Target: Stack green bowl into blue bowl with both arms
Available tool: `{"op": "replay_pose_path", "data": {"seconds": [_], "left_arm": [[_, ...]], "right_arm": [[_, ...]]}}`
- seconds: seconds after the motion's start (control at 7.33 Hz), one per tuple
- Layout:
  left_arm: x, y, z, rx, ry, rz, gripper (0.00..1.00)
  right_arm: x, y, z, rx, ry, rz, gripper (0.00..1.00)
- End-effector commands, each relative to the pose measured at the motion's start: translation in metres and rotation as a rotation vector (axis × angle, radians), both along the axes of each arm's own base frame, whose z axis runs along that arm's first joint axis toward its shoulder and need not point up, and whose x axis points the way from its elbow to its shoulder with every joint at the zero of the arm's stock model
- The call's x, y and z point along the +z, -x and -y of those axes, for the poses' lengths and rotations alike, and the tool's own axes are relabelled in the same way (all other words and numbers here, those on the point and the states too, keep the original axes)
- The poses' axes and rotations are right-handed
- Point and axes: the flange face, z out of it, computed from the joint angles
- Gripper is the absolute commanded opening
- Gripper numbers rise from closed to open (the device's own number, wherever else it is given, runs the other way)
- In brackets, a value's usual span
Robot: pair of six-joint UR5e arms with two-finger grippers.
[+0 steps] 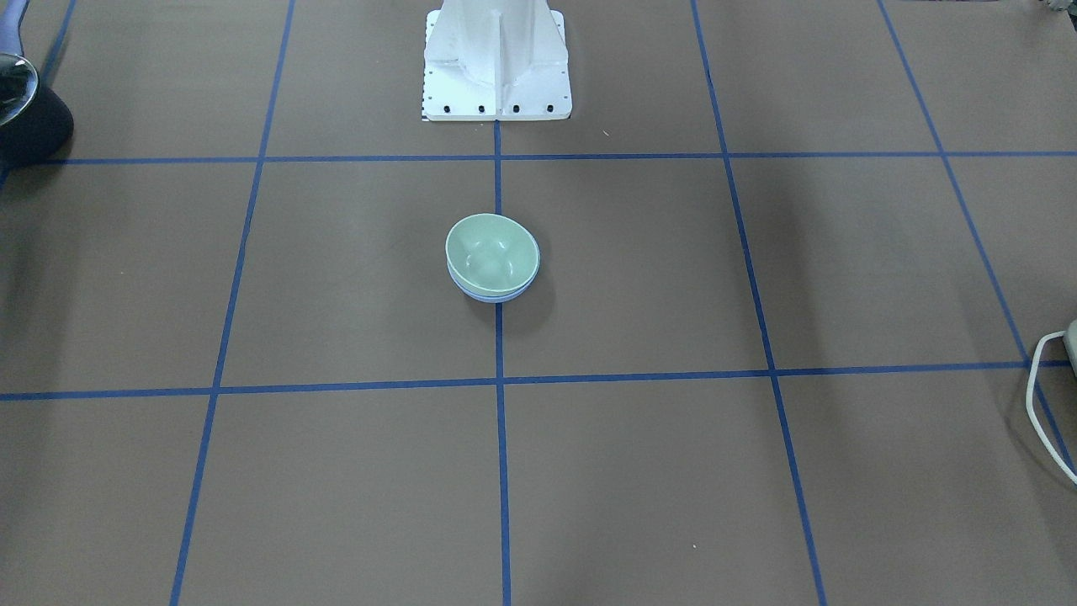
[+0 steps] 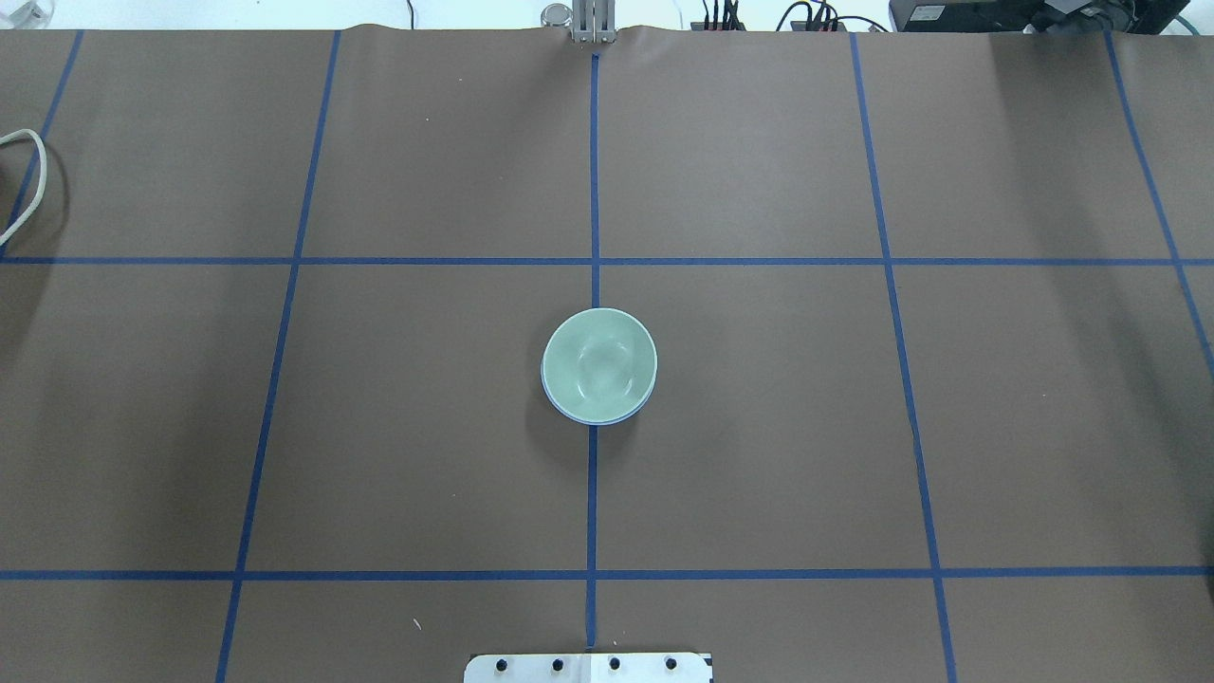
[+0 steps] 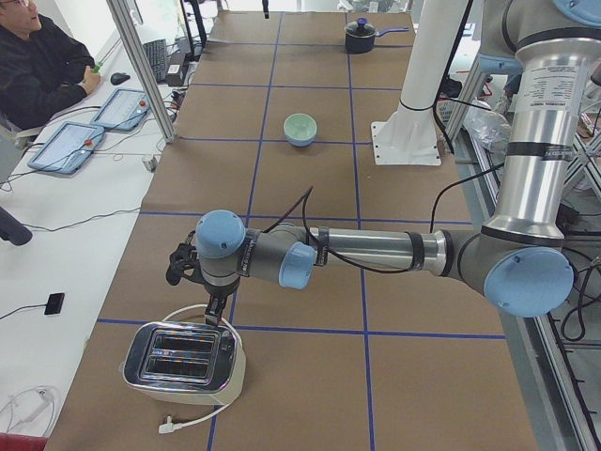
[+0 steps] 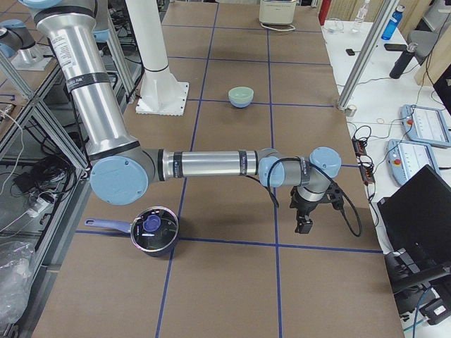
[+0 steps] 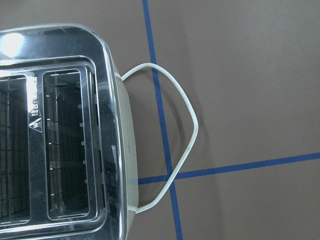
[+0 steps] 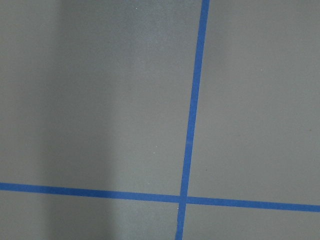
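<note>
Seems complete: shows green bowl (image 2: pixel 597 363) nested in blue bowl (image 1: pixel 492 295), centre of surface (image 2: pixel 854 427). Places left hand (image 3: pixel 222 297) near toaster (image 3: pixel 183 362), right hand (image 4: pixel 304 224) well away; cannot tell how open, but neither holding anything.

Green bowl (image 2: pixel 598 363) sits nested in blue bowl (image 2: pixel 588 420) at frame ctr, right on the vertical tape line (image 2: pixel 593 190). Only a thin blue rim shows, along the lower-left edge. Brown table (image 2: pixel 427 427) w/ blue tape grid. White base plate (image 2: pixel 588 668) at btm ctr edge. White cable loop (image 2: pixel 42 156) at upper left. Metal bracket (image 2: pixel 592 21) top ctr; black gear (image 2: pixel 996 14) top right.
</note>
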Motion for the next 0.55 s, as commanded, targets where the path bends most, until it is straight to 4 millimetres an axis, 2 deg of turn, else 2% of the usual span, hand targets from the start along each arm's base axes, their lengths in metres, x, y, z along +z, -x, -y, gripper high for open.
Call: {"op": "replay_pose_path", "data": {"seconds": [0.0, 0.41], "left_arm": [[0.002, 0.0019, -0.0007, -0.002, 0.002, 0.0, 0.98], [0.0015, 0.0011, -0.0004, -0.001, -0.002, 0.001, 0.98]], "right_arm": [[-0.004, 0.0025, 0.0025, -0.009, -0.016, 0.001, 1.0], [-0.0033, 0.0025, 0.0024, -0.007, -0.013, 0.001, 1.0]]}}
